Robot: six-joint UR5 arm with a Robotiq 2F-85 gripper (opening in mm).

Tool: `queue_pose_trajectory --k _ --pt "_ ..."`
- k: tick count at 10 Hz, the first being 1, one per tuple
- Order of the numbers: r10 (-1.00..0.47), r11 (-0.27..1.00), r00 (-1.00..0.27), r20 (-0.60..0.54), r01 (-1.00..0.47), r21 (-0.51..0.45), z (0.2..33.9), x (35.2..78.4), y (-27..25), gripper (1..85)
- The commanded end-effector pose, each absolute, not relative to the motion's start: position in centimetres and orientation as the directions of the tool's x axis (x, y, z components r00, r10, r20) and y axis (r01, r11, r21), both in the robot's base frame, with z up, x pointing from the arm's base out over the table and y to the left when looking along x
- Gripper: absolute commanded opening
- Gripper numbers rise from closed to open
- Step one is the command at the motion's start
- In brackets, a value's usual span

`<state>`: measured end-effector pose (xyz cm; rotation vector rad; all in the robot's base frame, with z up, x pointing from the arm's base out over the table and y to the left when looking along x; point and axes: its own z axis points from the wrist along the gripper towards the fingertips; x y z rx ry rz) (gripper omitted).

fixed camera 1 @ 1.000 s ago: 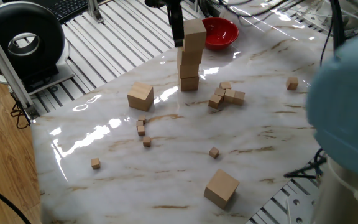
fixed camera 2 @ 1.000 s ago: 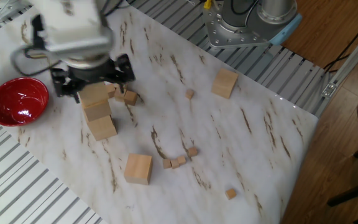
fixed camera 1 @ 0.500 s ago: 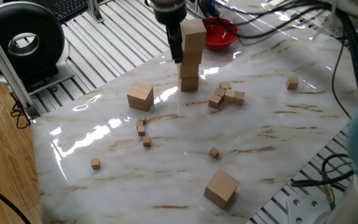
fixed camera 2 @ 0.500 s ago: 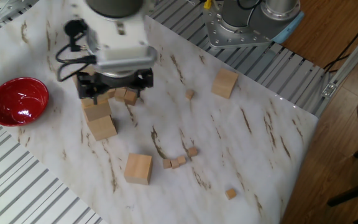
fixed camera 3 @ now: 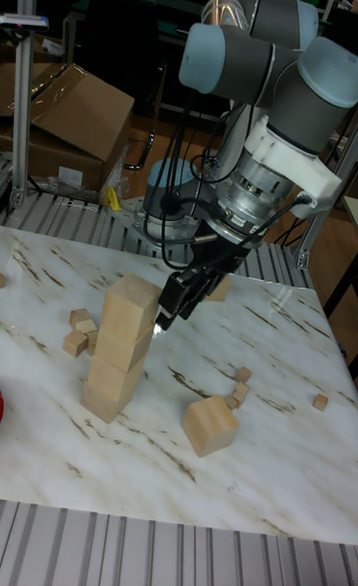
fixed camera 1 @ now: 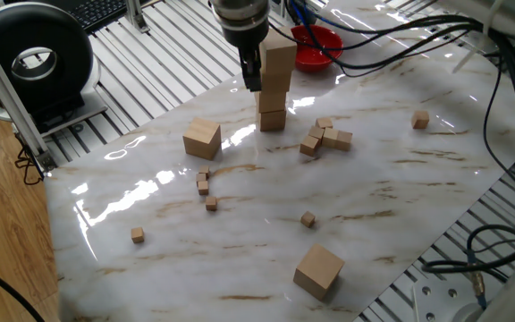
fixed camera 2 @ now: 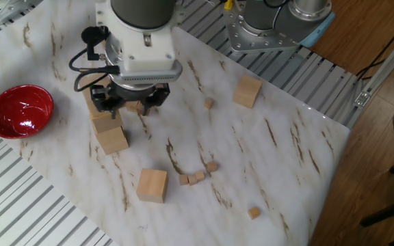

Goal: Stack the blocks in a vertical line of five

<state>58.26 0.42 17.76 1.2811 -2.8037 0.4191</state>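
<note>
Four blocks form a slightly leaning stack (fixed camera 1: 274, 82) (fixed camera 3: 121, 347) at the far side of the marble table, near the red bowl. In the other fixed view only the stack's lower blocks (fixed camera 2: 111, 137) show below the gripper. My gripper (fixed camera 1: 253, 76) (fixed camera 2: 130, 104) (fixed camera 3: 169, 312) hangs partly open just beside the top block and holds nothing, with its fingers apart from the block. One loose block (fixed camera 1: 202, 139) (fixed camera 2: 152, 185) (fixed camera 3: 209, 425) lies a short way from the stack. Another loose block (fixed camera 1: 318, 270) (fixed camera 2: 247, 91) lies near the table edge by the robot base.
A red bowl (fixed camera 1: 316, 45) (fixed camera 2: 19, 111) sits just behind the stack. Tiny wooden cubes lie in a cluster (fixed camera 1: 325, 137) (fixed camera 3: 78, 332) close to the stack's foot, and others (fixed camera 1: 206, 186) (fixed camera 2: 197, 176) are scattered mid-table. Cables hang over the far edge.
The gripper has moved down beside the stack and closed partway. The stack stays standing.
</note>
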Motion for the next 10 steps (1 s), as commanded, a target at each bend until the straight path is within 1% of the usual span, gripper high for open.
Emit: queue_pose_trajectory --k 1,3,6,8,10 --pt "-0.677 0.686 -0.725 0.126 -0.684 -0.248 17.7 58.1 0.1 2.7" --pt "-0.671 0.702 -0.733 0.114 -0.676 -0.224 17.5 57.8 0.8 2.3" --pt "-0.672 0.721 -0.738 0.06 -0.671 -0.176 17.2 57.9 2.6 3.7" --pt "-0.667 0.739 -0.745 0.007 -0.663 -0.121 16.9 57.9 4.6 5.3" --pt "-0.674 0.736 -0.739 -0.01 -0.669 -0.105 16.8 58.0 5.2 5.0"
